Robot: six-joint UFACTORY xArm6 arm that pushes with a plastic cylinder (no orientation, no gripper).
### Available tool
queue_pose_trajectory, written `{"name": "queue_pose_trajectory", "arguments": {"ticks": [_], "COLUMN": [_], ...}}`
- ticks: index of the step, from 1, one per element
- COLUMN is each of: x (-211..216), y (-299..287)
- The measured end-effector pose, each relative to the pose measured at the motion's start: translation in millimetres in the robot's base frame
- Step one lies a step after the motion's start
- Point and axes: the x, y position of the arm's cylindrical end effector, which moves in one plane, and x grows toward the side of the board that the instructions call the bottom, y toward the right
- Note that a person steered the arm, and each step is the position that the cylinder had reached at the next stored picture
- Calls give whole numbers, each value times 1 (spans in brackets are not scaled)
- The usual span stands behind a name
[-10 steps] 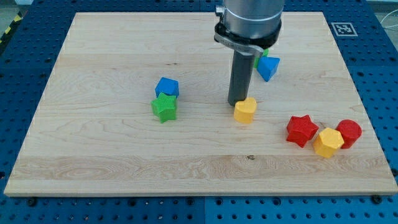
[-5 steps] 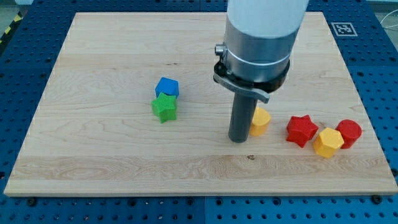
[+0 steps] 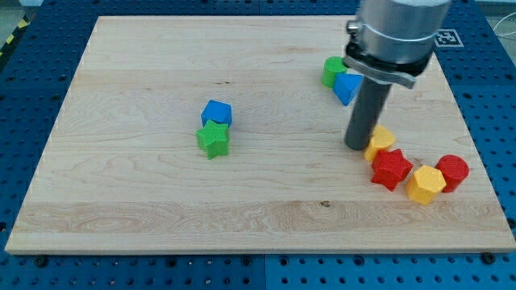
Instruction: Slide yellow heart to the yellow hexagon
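Observation:
The yellow heart (image 3: 380, 142) lies at the view's right, touching the top-left of a red star (image 3: 392, 168). The yellow hexagon (image 3: 425, 184) sits just right of and below that star, so the star lies between heart and hexagon. My tip (image 3: 357, 147) stands on the board directly at the heart's left side, touching or nearly touching it.
A red block (image 3: 453, 171) sits right of the yellow hexagon. A green block (image 3: 332, 71) and a blue block (image 3: 347, 87) lie above my tip, partly behind the arm. A blue block (image 3: 216, 113) and green star (image 3: 213, 139) sit mid-left on the wooden board (image 3: 121, 185).
My tip has swept from the board's middle to the right, pushing the yellow heart right until it rests against the red star. The other blocks have not moved.

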Motion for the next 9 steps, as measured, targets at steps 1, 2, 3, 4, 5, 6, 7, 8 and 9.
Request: {"name": "queue_pose_trajectory", "arguments": {"ticks": [1, 2, 3, 4, 5, 6, 7, 8, 9], "x": [2, 2, 5, 6, -3, -27, -35, -20, -6], "y": [30, 47, 47, 49, 47, 59, 95, 95, 75]}}
